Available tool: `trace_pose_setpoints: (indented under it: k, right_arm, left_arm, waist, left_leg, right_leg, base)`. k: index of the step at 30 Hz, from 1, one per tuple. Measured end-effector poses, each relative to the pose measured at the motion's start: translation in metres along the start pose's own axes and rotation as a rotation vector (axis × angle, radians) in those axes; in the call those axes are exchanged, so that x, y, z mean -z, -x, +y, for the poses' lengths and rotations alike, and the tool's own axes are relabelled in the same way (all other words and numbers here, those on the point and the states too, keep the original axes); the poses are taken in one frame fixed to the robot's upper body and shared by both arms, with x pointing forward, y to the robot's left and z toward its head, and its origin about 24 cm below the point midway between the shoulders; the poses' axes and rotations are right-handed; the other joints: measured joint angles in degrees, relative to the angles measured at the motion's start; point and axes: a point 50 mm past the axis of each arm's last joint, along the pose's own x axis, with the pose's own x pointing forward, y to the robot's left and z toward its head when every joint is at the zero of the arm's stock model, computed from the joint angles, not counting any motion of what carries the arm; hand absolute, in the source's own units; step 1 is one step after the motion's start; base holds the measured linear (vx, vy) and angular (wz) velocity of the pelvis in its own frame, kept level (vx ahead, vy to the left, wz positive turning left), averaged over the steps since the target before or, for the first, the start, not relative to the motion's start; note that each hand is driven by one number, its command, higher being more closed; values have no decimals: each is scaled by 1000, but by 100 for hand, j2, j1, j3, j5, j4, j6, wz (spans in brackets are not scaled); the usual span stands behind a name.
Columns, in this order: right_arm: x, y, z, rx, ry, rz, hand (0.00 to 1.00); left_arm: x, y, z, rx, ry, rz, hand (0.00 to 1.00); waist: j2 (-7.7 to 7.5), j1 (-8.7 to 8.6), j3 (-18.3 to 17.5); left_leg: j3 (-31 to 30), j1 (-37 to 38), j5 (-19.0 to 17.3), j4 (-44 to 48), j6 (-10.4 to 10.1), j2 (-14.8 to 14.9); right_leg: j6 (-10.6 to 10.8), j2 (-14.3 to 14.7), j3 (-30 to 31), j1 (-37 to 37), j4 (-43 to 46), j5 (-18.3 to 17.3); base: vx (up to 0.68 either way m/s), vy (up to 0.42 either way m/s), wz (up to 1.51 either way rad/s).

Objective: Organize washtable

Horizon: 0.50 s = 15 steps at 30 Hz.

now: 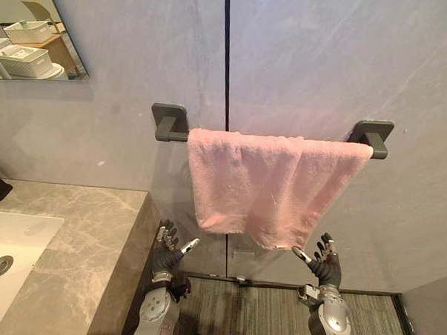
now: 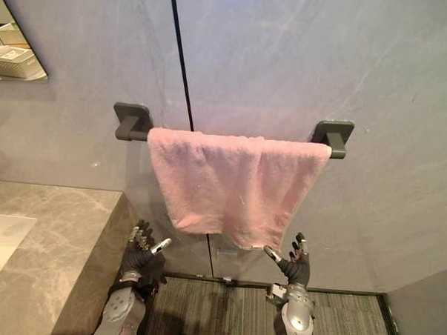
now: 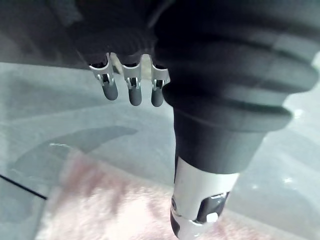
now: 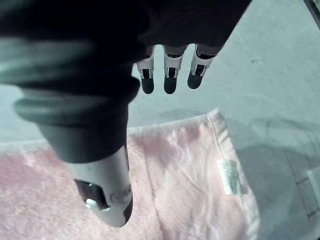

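Noted pink towel [image 1: 267, 184] hung crooked over wall bar [image 1: 173, 132], left hand [image 1: 164, 256] and right hand [image 1: 327, 268] spread-fingered, empty, just under its lower corners; could slide off if tugged one-sided.

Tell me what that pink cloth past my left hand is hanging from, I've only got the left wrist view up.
Observer: The pink towel is draped over a dark grey rail fixed to the wall, and it covers most of the rail.
Operator: Where's the other hand?
Observer: The right hand is raised just under the towel's lower right corner, fingers straight, holding nothing.
Operator: Anything beside me on the left?
Observer: A marble counter with a white sink stands to your left. The left hand is up beside the counter's end, below the towel's lower left corner.
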Motion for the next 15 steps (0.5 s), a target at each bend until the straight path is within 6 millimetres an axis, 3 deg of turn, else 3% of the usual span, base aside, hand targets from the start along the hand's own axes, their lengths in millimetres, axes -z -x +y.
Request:
trace_pose_setpoints:
  k: [5, 11, 15]
  right_arm:
    - [-21, 7, -17, 108, -30, -84, 0]
    - [-54, 14, -28, 196, -64, -221, 0]
    - [-81, 21, -33, 242, -84, -343, 0]
  left_arm:
    - [-19, 5, 3, -47, 50, -78, 0]
    - [-49, 9, 8, -99, 97, -213, 0]
    - [-73, 20, 19, -163, 113, -323, 0]
  waist:
    - [4, 106, -29]
    - [-12, 112, -60]
    - [-13, 124, -315]
  left_leg:
    - [105, -25, -216, 309, 22, 4]
    - [149, -10, -393, 569, 38, -1]
    - [208, 21, -456, 609, 36, -4]
  right_leg:
    - [11, -23, 8, 28, 165, -129]
    - [33, -50, -35, 124, 292, -253]
    - [71, -63, -12, 120, 376, -326]
  base:
    - [54, -15, -6]
    - [21, -11, 2]
    - [4, -1, -2]
